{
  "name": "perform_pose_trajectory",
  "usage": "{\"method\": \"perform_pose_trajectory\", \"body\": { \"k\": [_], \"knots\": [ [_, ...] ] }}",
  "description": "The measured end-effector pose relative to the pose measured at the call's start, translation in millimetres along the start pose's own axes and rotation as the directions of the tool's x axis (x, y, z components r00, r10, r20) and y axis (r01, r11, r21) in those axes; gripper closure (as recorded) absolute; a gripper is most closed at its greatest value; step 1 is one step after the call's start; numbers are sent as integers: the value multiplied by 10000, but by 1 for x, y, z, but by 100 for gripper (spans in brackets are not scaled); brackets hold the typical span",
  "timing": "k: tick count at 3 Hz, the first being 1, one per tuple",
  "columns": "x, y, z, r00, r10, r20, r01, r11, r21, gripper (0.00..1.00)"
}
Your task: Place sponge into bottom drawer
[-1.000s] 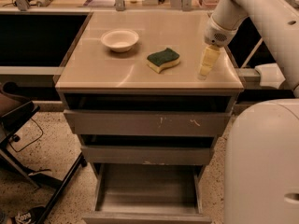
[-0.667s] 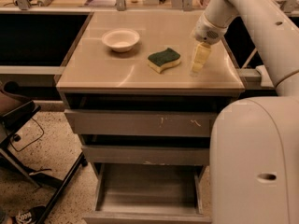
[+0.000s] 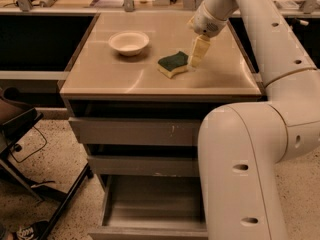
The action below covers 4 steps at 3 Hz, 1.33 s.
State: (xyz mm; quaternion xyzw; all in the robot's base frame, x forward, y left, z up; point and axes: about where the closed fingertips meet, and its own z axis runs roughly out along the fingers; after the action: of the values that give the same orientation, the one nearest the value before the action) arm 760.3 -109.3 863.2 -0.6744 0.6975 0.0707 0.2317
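Right now my pincer (image 3: pixel 195 63) is hanging tip-down over the tan cabinet top (image 3: pixel 125 81), its pale end reaching almost to the surface. It is set open, though I cannot tell how wide, because from this side it is showing as one pale shape. The sponge (image 3: pixel 172 65) is lying flat on the top just to the left of my pincer, green side up, with yellow foam showing along its near edge. Whether the two are touching I cannot tell. Further left and a little behind, a white bowl (image 3: pixel 129 42) is sitting upright, well apart from the sponge. Far below my pincer, the bottom drawer (image 3: pixel 150 209) is standing pulled out, its grey floor showing. Two scuffed drawer fronts (image 3: pixel 135 130) are sitting between it and the top. My white arm (image 3: pixel 250 149) is filling the right foreground, covering the drawers' right ends.
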Motion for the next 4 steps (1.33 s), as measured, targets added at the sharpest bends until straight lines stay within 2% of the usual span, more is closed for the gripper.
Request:
{"method": "perform_pose_trajectory", "body": {
  "k": [1,2,3,4],
  "knots": [
    [0,0,0,10000,0,2,0,10000,-2,0],
    [10,10,25,9952,223,949,-165,9980,-615,0],
    [-5,21,74,9733,102,2294,290,9856,-1669,0],
    [-9,12,79,9706,134,2404,200,9905,-1359,0]
  ]
}}
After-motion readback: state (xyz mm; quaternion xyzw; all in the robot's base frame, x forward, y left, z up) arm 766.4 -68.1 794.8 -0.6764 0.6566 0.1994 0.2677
